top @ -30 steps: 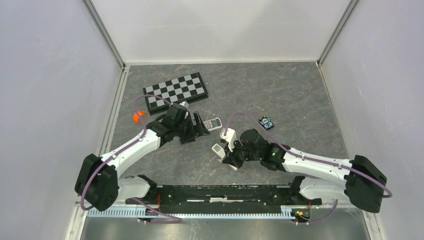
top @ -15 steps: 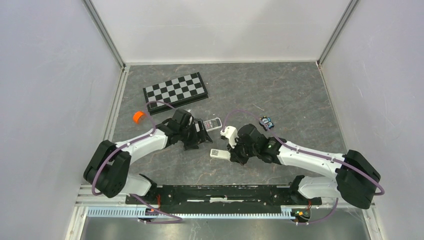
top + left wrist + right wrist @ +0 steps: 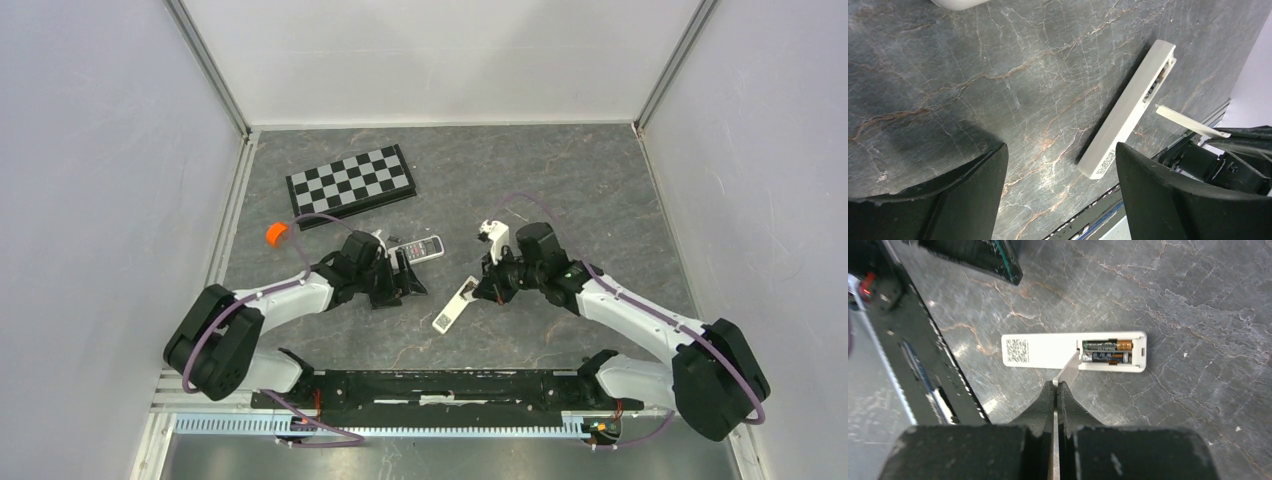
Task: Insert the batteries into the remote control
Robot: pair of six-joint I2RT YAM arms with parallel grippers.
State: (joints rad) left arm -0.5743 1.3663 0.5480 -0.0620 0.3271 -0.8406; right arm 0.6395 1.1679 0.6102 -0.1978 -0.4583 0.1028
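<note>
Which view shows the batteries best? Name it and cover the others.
Right wrist: both batteries lie side by side in the open recess of the remote control, seen head-on. Left wrist sees the remote edge-on, with only a dark sliver in the recess. In top external the remote is too small to show them.

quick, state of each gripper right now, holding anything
Left gripper: jaws open, holding nothing.
Right gripper: jaws shut on the thin white battery cover.

A slim white remote control lies on the grey table between the left gripper and right gripper.
</note>
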